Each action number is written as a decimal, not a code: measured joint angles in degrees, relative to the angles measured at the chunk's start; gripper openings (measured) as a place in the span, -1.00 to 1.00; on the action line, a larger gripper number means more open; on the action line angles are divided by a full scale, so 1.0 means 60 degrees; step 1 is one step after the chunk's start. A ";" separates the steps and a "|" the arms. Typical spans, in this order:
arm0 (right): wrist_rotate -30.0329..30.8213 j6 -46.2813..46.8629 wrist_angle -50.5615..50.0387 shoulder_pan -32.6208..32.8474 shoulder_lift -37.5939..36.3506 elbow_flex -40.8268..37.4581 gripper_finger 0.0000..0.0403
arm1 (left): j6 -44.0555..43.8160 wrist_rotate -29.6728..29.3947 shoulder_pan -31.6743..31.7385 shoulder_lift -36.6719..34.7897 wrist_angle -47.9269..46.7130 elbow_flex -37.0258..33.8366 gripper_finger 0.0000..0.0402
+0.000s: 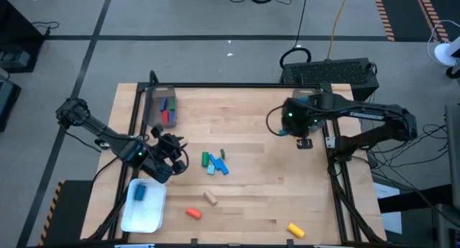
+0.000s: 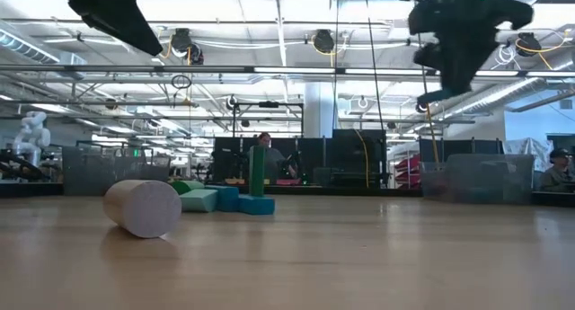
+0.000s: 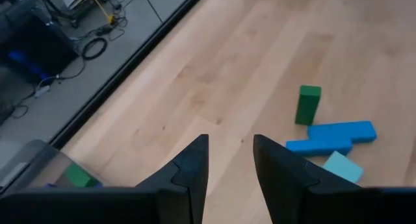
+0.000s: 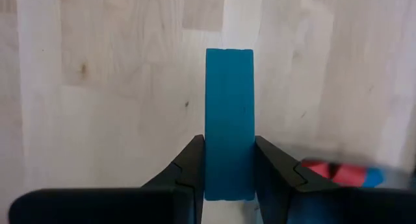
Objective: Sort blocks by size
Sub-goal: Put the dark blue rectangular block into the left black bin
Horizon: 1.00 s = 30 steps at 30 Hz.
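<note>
Above table right side, right end effector (image 4: pixel 229 178) clamps blue bar (image 4: pixel 229 120); left end effector (image 3: pixel 231 162) narrowly parted, empty.

Arms: two
Trays: three, clear bins (image 1: pixel 154 104) at 11 and 1 o'clock and a white tray (image 1: pixel 136 216) at 7 o'clock
Central cluster (image 1: pixel 215 162) blocks: five
Orange cylinder (image 1: pixel 192 213): one
Tan cylinder (image 1: pixel 210 198): one
Yellow block (image 1: pixel 295 229): one
Blue bar (image 4: pixel 229 120) in right gripper (image 4: pixel 229 165): one

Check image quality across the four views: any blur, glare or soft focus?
High view: even light, no glare, blocks tiny. Low view: tan cylinder close and a bit soft, ceiling lights bright behind. Left wrist view: sharp, green block crisp. Right wrist view: blue block sharp, the red and blue bits at the edge smeared.
</note>
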 joint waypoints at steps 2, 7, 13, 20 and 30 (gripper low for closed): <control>-0.0033 0.0456 0.0038 0.0018 -0.0312 -0.0453 -0.60 | -0.0004 0.0004 0.0084 0.0000 0.0000 0.0000 -0.39; -0.0091 0.1009 0.0932 0.0241 -0.0746 -0.1659 -0.60 | 0.0481 0.0004 0.0282 0.0000 0.0004 0.0000 -0.39; -0.0784 0.1072 0.2662 0.0696 -0.0646 -0.2628 -0.60 | 0.0812 0.0004 0.0477 0.0000 0.0004 0.0000 -0.39; -0.1318 0.0753 0.5353 0.1213 -0.0437 -0.3252 -0.60 | 0.0798 0.0007 0.0477 0.0000 0.0005 0.0000 -0.39; -0.1501 0.0216 1.0299 0.1411 0.0997 -0.3301 -0.60 | 0.0925 0.0287 0.0733 0.0045 0.0807 -0.0004 -0.39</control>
